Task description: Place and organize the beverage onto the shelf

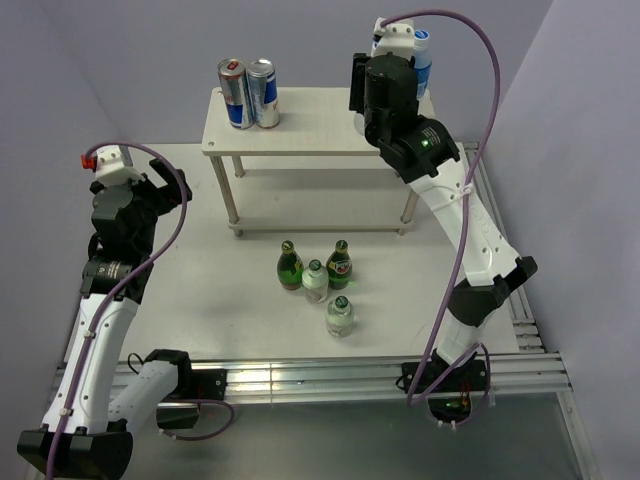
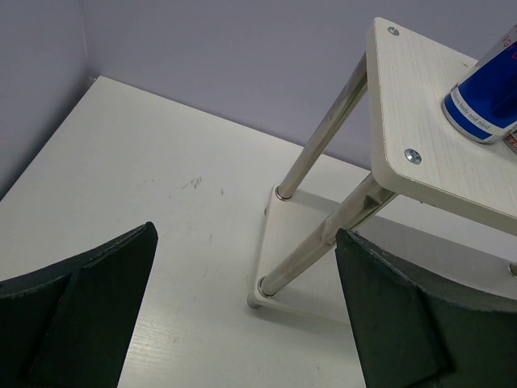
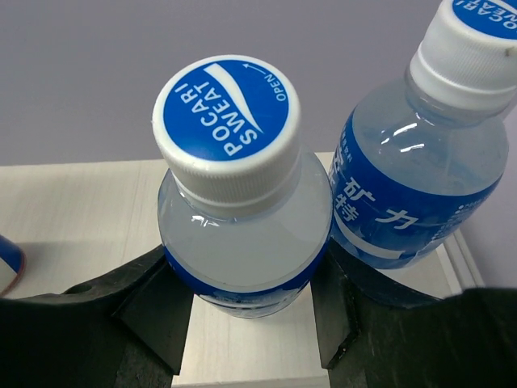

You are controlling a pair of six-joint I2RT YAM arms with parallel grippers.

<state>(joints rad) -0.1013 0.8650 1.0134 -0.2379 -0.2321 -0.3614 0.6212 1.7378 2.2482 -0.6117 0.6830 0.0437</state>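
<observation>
The cream-white shelf point(image 1: 310, 135) stands at the back of the table. Two energy-drink cans point(image 1: 250, 92) stand on the left of its top board. My right gripper point(image 3: 250, 299) is at the top board's right end, its jaws closed around a Pocari Sweat bottle point(image 3: 242, 234) that stands upright on the board point(image 3: 73, 210). A second blue-labelled bottle point(image 3: 412, 186) stands touching it on the right and also shows in the top view point(image 1: 422, 55). My left gripper point(image 2: 246, 323) is open and empty, high over the table left of the shelf's front left leg point(image 2: 311, 255).
Two green bottles point(image 1: 290, 266) point(image 1: 339, 264) and two clear bottles point(image 1: 316, 281) point(image 1: 340, 316) stand on the table in front of the shelf. A can's base point(image 2: 485, 97) overhangs the left wrist view. A wall lies behind the shelf.
</observation>
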